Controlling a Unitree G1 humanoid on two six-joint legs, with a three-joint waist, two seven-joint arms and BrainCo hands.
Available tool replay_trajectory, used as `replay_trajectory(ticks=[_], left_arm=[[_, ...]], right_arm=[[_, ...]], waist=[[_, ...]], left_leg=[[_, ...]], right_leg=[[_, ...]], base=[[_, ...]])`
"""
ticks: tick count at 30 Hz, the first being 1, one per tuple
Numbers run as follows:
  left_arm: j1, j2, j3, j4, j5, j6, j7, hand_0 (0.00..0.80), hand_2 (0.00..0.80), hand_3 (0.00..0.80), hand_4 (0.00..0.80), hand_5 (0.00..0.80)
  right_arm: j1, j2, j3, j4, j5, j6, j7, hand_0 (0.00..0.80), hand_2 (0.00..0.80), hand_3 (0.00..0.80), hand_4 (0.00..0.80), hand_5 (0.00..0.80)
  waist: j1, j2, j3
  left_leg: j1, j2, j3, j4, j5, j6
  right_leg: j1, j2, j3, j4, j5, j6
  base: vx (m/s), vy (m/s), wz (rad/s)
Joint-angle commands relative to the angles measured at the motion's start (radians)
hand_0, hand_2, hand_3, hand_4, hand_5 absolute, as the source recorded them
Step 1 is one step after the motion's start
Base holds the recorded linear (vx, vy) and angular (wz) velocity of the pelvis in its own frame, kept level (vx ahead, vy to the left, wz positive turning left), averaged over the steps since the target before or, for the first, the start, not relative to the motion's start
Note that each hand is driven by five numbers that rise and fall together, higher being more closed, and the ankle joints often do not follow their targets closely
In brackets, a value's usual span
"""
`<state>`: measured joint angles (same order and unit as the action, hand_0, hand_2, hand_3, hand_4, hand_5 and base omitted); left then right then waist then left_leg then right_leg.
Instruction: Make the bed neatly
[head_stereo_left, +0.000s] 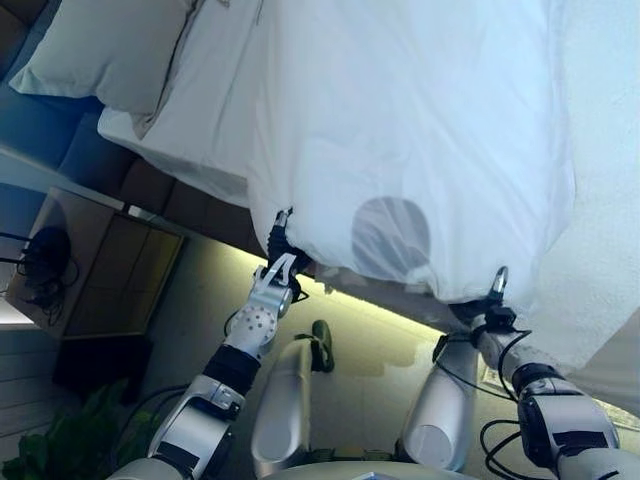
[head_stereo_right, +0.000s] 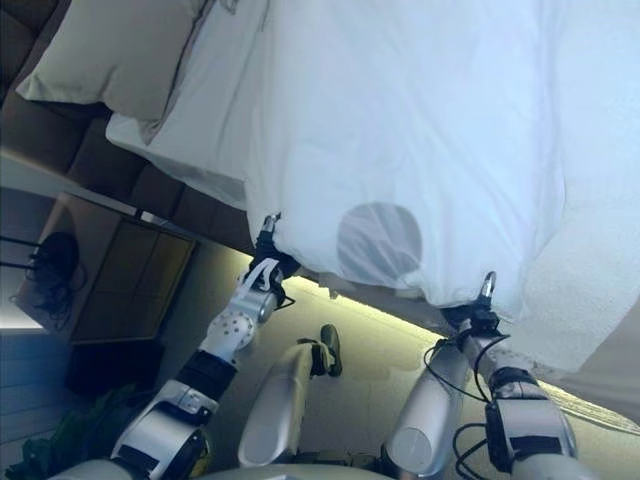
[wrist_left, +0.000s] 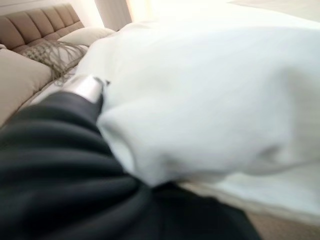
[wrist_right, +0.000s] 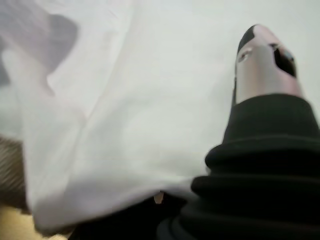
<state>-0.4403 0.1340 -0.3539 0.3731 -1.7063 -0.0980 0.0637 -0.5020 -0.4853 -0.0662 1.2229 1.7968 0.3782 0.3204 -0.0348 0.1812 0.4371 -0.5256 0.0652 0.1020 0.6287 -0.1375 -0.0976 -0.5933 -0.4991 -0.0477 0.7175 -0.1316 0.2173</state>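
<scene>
A white duvet (head_stereo_left: 420, 130) lies spread over the bed and hangs over its near edge. My left hand (head_stereo_left: 281, 262) grips the duvet's edge near its left corner, with one finger (wrist_left: 85, 86) lying on top of the bunched cloth (wrist_left: 200, 110). My right hand (head_stereo_left: 493, 300) is closing on the same edge further right; its thumb (wrist_right: 265, 65) presses on the cloth (wrist_right: 125, 125). My left hand holds the edge lifted a little. A white sheet (head_stereo_left: 200, 120) shows beside the duvet, with a beige pillow (head_stereo_left: 110, 50) at the head end.
A padded headboard (wrist_left: 35, 25) stands behind more pillows (wrist_left: 85, 35). A bedside table (head_stereo_left: 110, 265) with a dark object (head_stereo_left: 45, 255) stands left of the bed, with a green plant (head_stereo_left: 60, 440) near it. A textured white cover (head_stereo_left: 610, 200) lies to the right.
</scene>
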Motion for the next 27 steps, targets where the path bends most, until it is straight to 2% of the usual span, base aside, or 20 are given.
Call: replay_trajectory(ticks=[1, 7, 10, 16, 18, 20, 23, 25, 27], left_arm=[[0.048, -0.003, -0.066, -0.124, -0.009, 0.019, -0.016, 0.800, 0.800, 0.800, 0.800, 0.800], [0.047, 0.035, -0.050, -0.107, -0.008, 0.055, -0.019, 0.800, 0.800, 0.800, 0.800, 0.800], [0.049, 0.053, -0.039, -0.106, 0.002, 0.068, -0.016, 0.800, 0.800, 0.800, 0.800, 0.800], [0.061, 0.067, -0.032, -0.097, 0.051, 0.058, -0.025, 0.800, 0.800, 0.800, 0.800, 0.800], [0.062, 0.067, -0.032, -0.075, 0.078, 0.071, -0.055, 0.800, 0.800, 0.800, 0.800, 0.800], [0.065, 0.070, -0.024, -0.044, 0.219, 0.122, -0.151, 0.800, 0.800, 0.800, 0.800, 0.800], [0.068, 0.099, -0.057, -0.012, 0.417, 0.130, -0.191, 0.800, 0.800, 0.800, 0.800, 0.800], [0.086, 0.110, -0.048, 0.020, 0.418, 0.146, -0.215, 0.800, 0.800, 0.800, 0.800, 0.800], [0.123, 0.110, 0.001, 0.074, 0.421, 0.178, -0.262, 0.800, 0.800, 0.800, 0.800, 0.800]], right_arm=[[-0.059, -0.030, -0.032, -0.024, 0.020, -0.005, 0.072, 0.800, 0.800, 0.800, 0.800, 0.800], [-0.061, -0.042, -0.069, -0.040, 0.013, 0.014, 0.135, 0.800, 0.800, 0.800, 0.800, 0.800], [-0.037, -0.019, -0.079, -0.038, 0.007, -0.009, 0.147, 0.800, 0.800, 0.800, 0.800, 0.800], [0.014, 0.015, -0.089, -0.023, 0.045, -0.093, 0.159, 0.800, 0.800, 0.800, 0.800, 0.800], [0.026, 0.026, -0.082, -0.029, -0.003, -0.123, 0.170, 0.800, 0.800, 0.800, 0.800, 0.800], [0.039, 0.053, -0.066, -0.062, -0.075, -0.172, 0.188, 0.800, 0.800, 0.800, 0.800, 0.800], [0.090, 0.089, 0.006, -0.179, -0.173, -0.271, 0.207, 0.800, 0.800, 0.800, 0.800, 0.800], [0.138, 0.101, 0.035, -0.274, -0.223, -0.317, 0.200, 0.800, 0.800, 0.800, 0.800, 0.800], [0.190, 0.119, 0.046, -0.351, -0.258, -0.345, 0.183, 0.800, 0.800, 0.800, 0.800, 0.800]], waist=[[0.038, 0.016, -0.024], [0.057, -0.011, -0.027], [0.064, -0.026, -0.032], [0.060, -0.038, -0.047], [0.056, -0.044, -0.054], [0.052, -0.061, -0.067], [0.041, -0.084, -0.088], [0.034, -0.099, -0.110], [0.028, -0.106, -0.142]], left_leg=[[-0.007, 0.061, -0.084, -0.019, 0.064, -0.079], [-0.033, 0.070, -0.101, -0.002, 0.063, -0.082], [-0.036, 0.078, -0.111, -0.004, 0.066, -0.081], [0.008, 0.099, -0.126, -0.096, 0.113, -0.083], [0.036, 0.094, -0.130, -0.118, 0.116, -0.083], [0.063, 0.092, -0.126, -0.134, 0.115, -0.082], [0.099, 0.086, -0.115, -0.150, 0.100, -0.076], [0.126, 0.071, -0.094, -0.161, 0.088, -0.066], [0.171, 0.044, -0.066, -0.181, 0.070, -0.045]], right_leg=[[-0.024, -0.024, 0.028, -0.037, 0.142, 0.038], [-0.026, -0.020, 0.011, -0.038, 0.152, 0.042], [-0.017, -0.015, 0.004, -0.053, 0.161, 0.044], [0.037, 0.004, -0.009, -0.149, 0.189, 0.044], [0.064, 0.006, -0.004, -0.182, 0.203, 0.044], [0.096, 0.003, -0.006, -0.226, 0.225, 0.044], [0.149, -0.001, 0.011, -0.308, 0.264, 0.044], [0.187, -0.022, 0.015, -0.372, 0.304, 0.044], [0.233, -0.052, 0.015, -0.437, 0.353, 0.044]], base=[[-0.032, -0.083, 0.09], [-0.018, -0.105, 0.08], [0.005, -0.109, 0.08], [0.008, 0.003, 0.03], [0.017, 0.114, -0.03], [0.036, 0.104, -0.08], [0.060, 0.094, -0.09], [0.078, 0.127, -0.12], [0.127, 0.180, -0.15]])
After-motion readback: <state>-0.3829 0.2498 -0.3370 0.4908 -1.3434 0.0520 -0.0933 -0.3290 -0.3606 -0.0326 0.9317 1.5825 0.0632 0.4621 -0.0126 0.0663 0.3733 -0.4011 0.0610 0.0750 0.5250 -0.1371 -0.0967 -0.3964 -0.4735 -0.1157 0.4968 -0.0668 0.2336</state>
